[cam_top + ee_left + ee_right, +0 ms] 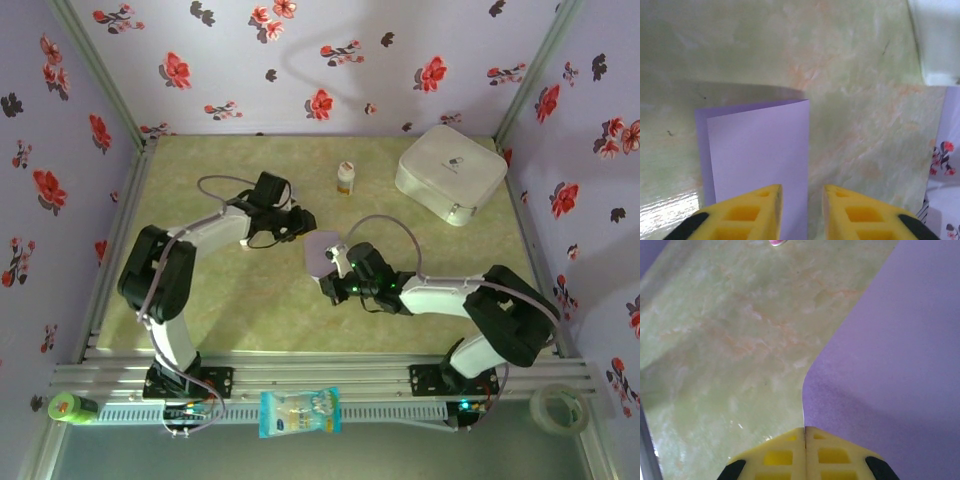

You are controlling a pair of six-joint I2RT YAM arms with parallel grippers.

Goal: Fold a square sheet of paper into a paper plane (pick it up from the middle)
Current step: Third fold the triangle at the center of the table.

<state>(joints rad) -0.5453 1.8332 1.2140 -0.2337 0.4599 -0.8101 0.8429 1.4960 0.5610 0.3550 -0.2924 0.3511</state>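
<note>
The black-and-white left arm (200, 235) reaches forward, elbow raised, and bends inward. Its yellow-fingered left gripper (801, 194) points down, jaws parted by a narrow gap. The matching right arm (440, 295) stretches low toward the centre. The right gripper (804, 430) is pressed closed, pinching the edge of the square sheet of pale lavender paper (890, 365).

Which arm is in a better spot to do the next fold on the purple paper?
Left, probably. The left gripper hangs open right at the folded purple paper, free to press or grab it. The right gripper is shut on the paper's edge and seems to be holding it steady.
</note>
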